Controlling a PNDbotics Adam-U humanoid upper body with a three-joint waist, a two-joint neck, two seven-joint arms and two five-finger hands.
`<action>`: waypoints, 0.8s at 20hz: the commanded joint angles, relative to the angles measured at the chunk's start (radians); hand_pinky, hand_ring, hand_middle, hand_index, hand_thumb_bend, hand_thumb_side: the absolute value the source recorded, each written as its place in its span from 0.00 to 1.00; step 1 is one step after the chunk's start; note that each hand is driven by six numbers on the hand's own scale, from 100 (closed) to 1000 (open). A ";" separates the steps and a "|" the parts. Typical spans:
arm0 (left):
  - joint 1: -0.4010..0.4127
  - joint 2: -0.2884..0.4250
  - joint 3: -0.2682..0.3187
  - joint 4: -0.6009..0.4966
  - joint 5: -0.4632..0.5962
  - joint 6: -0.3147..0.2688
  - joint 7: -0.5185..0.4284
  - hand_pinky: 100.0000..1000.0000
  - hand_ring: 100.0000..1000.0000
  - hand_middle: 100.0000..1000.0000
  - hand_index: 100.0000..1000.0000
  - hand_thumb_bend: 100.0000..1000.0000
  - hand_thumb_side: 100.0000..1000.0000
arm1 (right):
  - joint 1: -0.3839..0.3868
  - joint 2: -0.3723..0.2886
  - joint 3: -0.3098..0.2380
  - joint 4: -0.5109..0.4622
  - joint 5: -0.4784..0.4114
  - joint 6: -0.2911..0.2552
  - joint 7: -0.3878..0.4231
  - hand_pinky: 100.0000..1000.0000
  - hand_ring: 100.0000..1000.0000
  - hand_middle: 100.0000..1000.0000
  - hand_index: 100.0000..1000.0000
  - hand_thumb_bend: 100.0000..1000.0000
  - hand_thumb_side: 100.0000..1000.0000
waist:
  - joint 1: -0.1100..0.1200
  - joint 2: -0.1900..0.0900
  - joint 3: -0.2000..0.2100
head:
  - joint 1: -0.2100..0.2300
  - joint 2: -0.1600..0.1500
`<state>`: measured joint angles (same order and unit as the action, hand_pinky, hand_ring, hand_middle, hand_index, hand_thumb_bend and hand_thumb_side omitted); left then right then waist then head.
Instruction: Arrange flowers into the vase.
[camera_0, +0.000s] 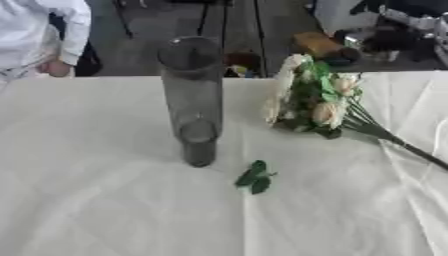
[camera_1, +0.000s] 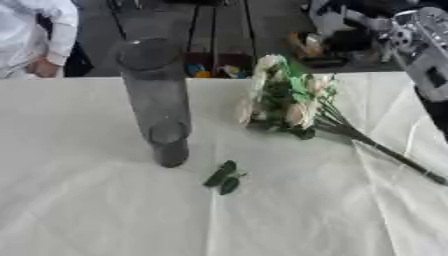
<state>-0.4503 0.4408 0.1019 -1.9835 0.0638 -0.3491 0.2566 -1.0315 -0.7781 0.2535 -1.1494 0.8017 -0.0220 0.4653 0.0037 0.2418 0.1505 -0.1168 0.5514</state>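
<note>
Lying beside the vase, flowers; right hand near.

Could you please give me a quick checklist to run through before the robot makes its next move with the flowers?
1. Vase upright on the table: ok.
2. Vase mouth unobstructed, nothing inside: ok.
3. Flower bunch lying right of the vase, apart from it: ok.
4. Stems trailing to the right edge, exposed for grasping: ok.
5. Loose leaves before the vase, away from the bunch: ok.
6. Hand positions: right near the flowers, left not in view.
</note>
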 joint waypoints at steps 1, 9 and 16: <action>-0.013 0.019 0.002 -0.016 0.006 0.001 -0.005 0.76 0.95 0.93 0.97 0.07 1.00 | -0.017 -0.012 -0.017 0.018 0.008 -0.018 0.017 0.87 1.00 0.96 0.97 0.38 0.96 | 0.002 -0.015 0.001 | -0.007 -0.016; -0.009 0.017 0.006 -0.016 0.004 0.003 0.001 0.76 0.95 0.93 0.97 0.07 1.00 | 0.065 -0.070 -0.062 -0.020 -0.076 0.028 0.066 0.88 1.00 0.98 0.98 0.44 0.90 | 0.000 -0.012 -0.006 | -0.003 -0.021; -0.007 0.014 0.006 -0.016 0.003 0.005 0.003 0.77 0.95 0.93 0.97 0.07 1.00 | 0.149 -0.111 -0.085 -0.062 -0.143 0.068 0.075 0.85 1.00 0.97 0.98 0.47 0.84 | 0.007 -0.011 -0.010 | 0.002 -0.022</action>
<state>-0.4494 0.4398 0.1021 -1.9835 0.0659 -0.3463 0.2574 -0.8690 -0.8434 0.1850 -1.1875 0.6770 0.0377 0.5409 0.0107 0.2467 0.1419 -0.1161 0.5399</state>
